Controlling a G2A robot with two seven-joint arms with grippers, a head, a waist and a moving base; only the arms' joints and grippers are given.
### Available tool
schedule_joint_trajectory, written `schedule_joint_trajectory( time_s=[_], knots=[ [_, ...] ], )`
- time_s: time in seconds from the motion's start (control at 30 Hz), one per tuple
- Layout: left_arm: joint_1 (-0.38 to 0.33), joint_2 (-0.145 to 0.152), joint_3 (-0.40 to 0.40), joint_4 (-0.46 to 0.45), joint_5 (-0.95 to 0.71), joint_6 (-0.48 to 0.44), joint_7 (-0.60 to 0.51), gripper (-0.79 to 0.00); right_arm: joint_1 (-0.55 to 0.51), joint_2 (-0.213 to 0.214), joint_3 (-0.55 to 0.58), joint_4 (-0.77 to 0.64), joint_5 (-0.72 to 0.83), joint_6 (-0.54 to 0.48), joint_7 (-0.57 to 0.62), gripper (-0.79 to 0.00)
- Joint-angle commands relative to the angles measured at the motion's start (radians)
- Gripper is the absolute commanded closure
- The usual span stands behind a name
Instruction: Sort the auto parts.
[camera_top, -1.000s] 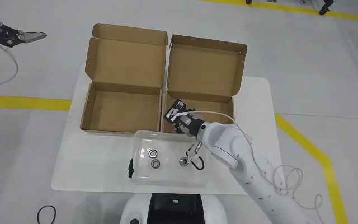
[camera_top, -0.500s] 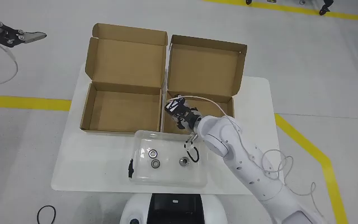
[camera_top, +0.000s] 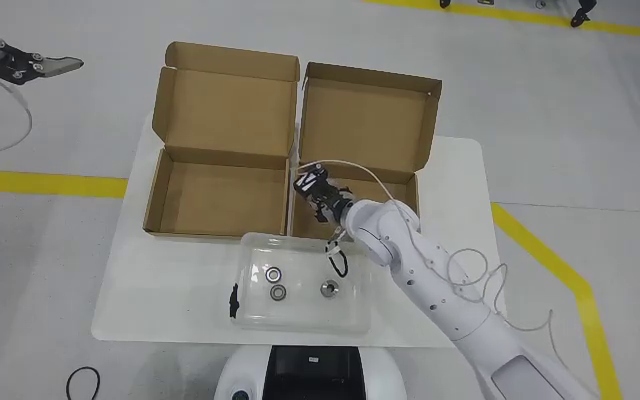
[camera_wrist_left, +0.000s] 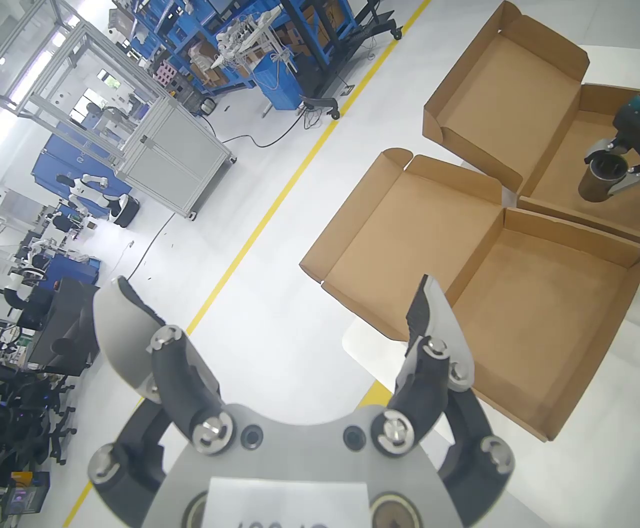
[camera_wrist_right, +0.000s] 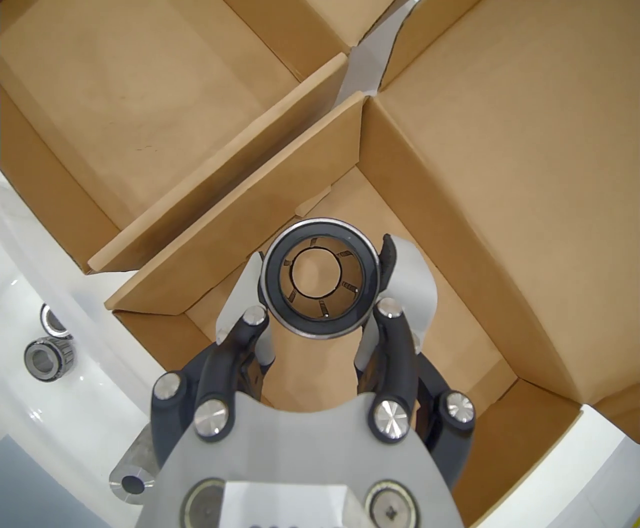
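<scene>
right wrist view: bearing clamped over the right box, close to a wall

the right gripper (camera_wrist_right: 322, 270) is closed on a bearing (camera_wrist_right: 270, 277), one finger on each side of its smooth outer ring. the bearing hangs at the centre of the frame, over the floor of the right box (camera_wrist_right: 450, 310), near the corner and just beside the wall that faces the left box (camera_wrist_right: 125, 100).

the main risk is a slip. i judge that two narrow pads on round metal give little hold, so a jolt could let the bearing tip or drop early. released from any height, it could bounce or roll on the cardboard. a drift to the left of the frame would knock it on the wall, or land it in the gap between the boxes. how high it hangs cannot be told.

in the top view a white cable (camera_top: 350, 168) loops off the arm over the box and could catch on a flap. below it, the tray (camera_top: 300, 308) holds more parts (camera_top: 279, 292), and the arm lies across its upper right corner. both boxes and the tray sit on the table (camera_top: 450, 200).

the left gripper (camera_wrist_left: 275, 300) is spread apart and empty, off the table at the upper left of the top view, well clear of the work.
</scene>
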Motion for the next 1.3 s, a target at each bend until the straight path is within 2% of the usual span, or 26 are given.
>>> schedule_joint_trajectory(
  time_s=[0.0,0.33,0.37,0.47,0.5,0.57,0.6,0.9,1.17,1.27],
  knots=[
    [0.0,0.0,0.0,0.0,0.0,0.0,0.0,-0.785,0.008,-0.006,-0.007,0.021,-0.004,0.016,0.0,0.0],
    [0.0,0.0,0.0,0.0,0.0,0.0,0.0,-0.785,0.027,-0.034,-0.032,0.119,-0.009,0.06,-0.034,0.0],
    [0.0,0.0,0.0,0.0,0.0,0.0,0.0,-0.785,0.028,-0.036,-0.032,0.124,-0.006,0.06,-0.038,-0.105],
    [0.0,0.0,0.0,0.0,0.0,0.0,0.0,-0.785,0.029,-0.041,-0.031,0.136,-0.001,0.059,-0.046,-0.268],
    [0.0,0.0,0.0,0.0,0.0,0.0,0.0,-0.785,0.028,-0.042,-0.03,0.138,-0.002,0.059,-0.047,-0.369],
    [0.0,0.0,0.0,0.0,0.0,0.0,0.0,-0.785,0.026,-0.043,-0.026,0.137,-0.004,0.06,-0.046,-0.745],
    [0.0,0.0,0.0,0.0,0.0,0.0,0.0,-0.785,0.024,-0.043,-0.023,0.135,-0.005,0.06,-0.045,-0.785],
    [0.0,0.0,0.0,0.0,0.0,0.0,0.0,-0.785,-0.021,-0.032,0.026,0.055,-0.017,0.031,-0.069,-0.785],
    [0.0,0.0,0.0,0.0,0.0,0.0,0.0,-0.785,-0.126,0.001,0.085,-0.238,-0.121,-0.025,-0.013,-0.785],
    [0.0,0.0,0.0,0.0,0.0,0.0,0.0,-0.785,-0.166,0.012,0.098,-0.35,-0.147,-0.075,-0.012,-0.785]
  ],
)
